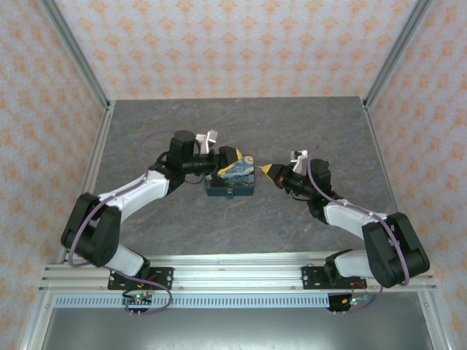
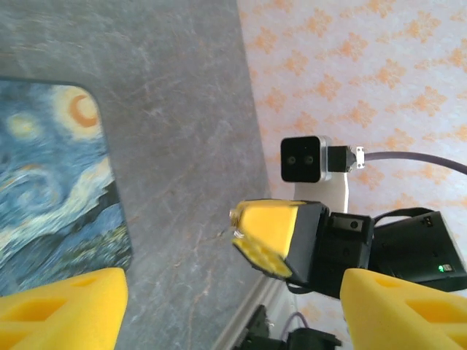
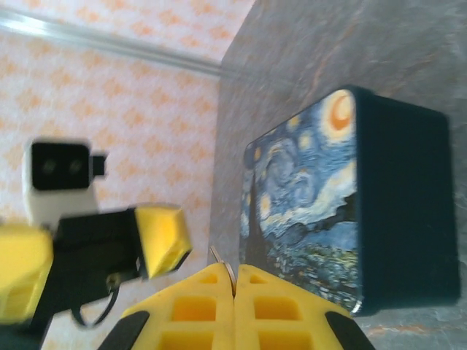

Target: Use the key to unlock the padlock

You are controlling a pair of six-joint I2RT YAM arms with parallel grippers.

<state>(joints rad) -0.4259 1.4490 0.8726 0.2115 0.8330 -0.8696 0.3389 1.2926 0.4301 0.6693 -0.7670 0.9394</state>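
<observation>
Centrally on the table point(image 1: 306, 124), slightly toward its left edge, lies the swirl-print box point(image 1: 232, 177). The padlock point(image 1: 230, 195) is judged to be the small dark fitting on the box's near side, though it is too small there to confirm. The right gripper point(image 3: 234, 281), just right of the box, has its yellow pads pressed together on a thin metal blade, taken to be the key point(image 3: 221, 261), which juts from between the tips. The left gripper point(image 2: 230, 292) hovers over the box's far edge with its fingers spread wide and nothing between them.

Handling, as judged: the padlock is rigid metal, light but dense for its size. It is smooth and likely to swing or twist away when the key presses in. It is best pinched across the flat faces of its body, keyhole left exposed, while the key enters in line with the slot.
</observation>
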